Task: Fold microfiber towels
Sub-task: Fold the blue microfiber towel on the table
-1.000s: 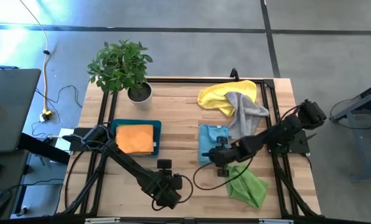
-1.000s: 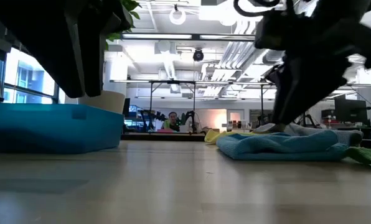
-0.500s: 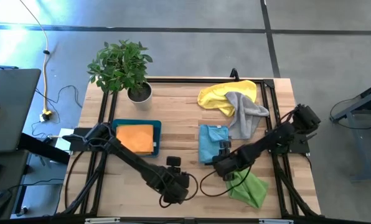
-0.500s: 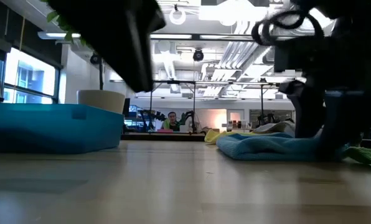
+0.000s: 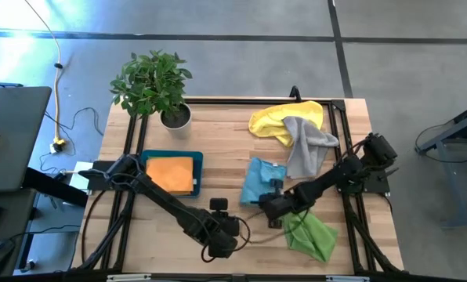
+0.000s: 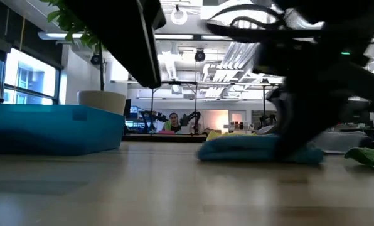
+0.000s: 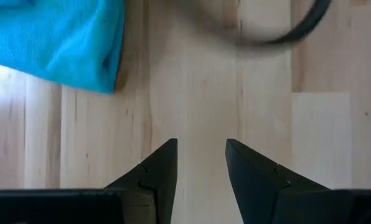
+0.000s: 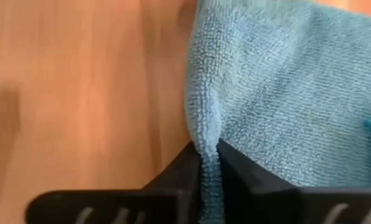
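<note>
My right gripper [image 8: 209, 163] pinches the near edge of the light blue towel [image 5: 257, 182], a nubby, looped rectangle running lengthwise away from it; my left gripper [image 7: 201, 163] hangs parted nearby.

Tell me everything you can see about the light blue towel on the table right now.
The light blue towel is a soft, looped-pile microfiber cloth, lying rumpled and skewed on the wooden table near its middle. The right gripper is shut on a pinched ridge of its edge, so the cloth rises into a fold between the jaws. The grey towel lies just beside it, the lime green towel nearer the front edge. The left gripper hovers open over bare wood close by.
</note>
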`<action>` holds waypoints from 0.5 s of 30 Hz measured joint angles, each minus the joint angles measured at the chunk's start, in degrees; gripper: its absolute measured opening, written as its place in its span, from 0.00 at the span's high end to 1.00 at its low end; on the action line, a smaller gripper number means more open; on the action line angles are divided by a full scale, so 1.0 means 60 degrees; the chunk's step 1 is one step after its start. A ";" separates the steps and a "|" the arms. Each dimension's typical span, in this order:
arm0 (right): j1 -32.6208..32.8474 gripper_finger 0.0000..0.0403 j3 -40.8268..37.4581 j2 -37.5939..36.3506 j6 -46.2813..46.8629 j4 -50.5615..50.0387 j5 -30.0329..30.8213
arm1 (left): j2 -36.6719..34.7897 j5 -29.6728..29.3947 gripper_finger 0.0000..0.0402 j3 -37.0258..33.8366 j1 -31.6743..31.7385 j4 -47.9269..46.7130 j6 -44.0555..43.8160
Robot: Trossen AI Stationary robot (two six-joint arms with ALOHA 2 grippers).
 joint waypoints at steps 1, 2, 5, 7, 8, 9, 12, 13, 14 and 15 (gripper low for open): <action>-0.0092 0.95 0.0000 -0.0010 0.0078 0.0273 -0.0017 | -0.0013 -0.0011 0.69 0.0000 -0.0008 -0.0098 -0.0129; -0.0174 0.96 -0.0004 -0.0011 0.0081 0.0685 -0.0020 | -0.0029 -0.0018 0.69 0.0000 -0.0033 -0.0225 -0.0267; -0.0398 0.94 -0.0004 -0.0018 -0.0247 0.1912 -0.0117 | -0.0137 -0.0031 0.69 -0.0005 -0.0120 -0.0570 -0.0604; -0.0568 0.89 -0.0004 -0.0019 -0.0534 0.2455 -0.0177 | -0.0198 -0.0048 0.69 0.0011 -0.0201 -0.0732 -0.0757; -0.0649 0.86 -0.0004 -0.0022 -0.0611 0.2654 -0.0240 | -0.0219 -0.0059 0.69 0.0000 -0.0247 -0.0847 -0.0832; -0.0733 0.83 -0.0004 -0.0025 -0.0726 0.2805 -0.0311 | -0.0223 -0.0059 0.69 0.0000 -0.0287 -0.0818 -0.0889; -0.0943 0.74 -0.0002 -0.0029 -0.0831 0.3068 -0.0590 | -0.0224 -0.0018 0.69 0.0000 -0.0407 -0.0875 -0.1094; -0.1006 0.71 0.0000 -0.0033 -0.0824 0.3066 -0.0743 | -0.0224 0.0024 0.69 0.0000 -0.0434 -0.0880 -0.1219; -0.1074 0.68 0.0000 -0.0033 -0.0820 0.3046 -0.0878 | -0.0224 0.0034 0.69 0.0000 -0.0448 -0.0885 -0.1412; -0.1131 0.65 0.0000 -0.0033 -0.0831 0.3021 -0.1055 | -0.0224 0.0040 0.69 0.0000 -0.0453 -0.0894 -0.1685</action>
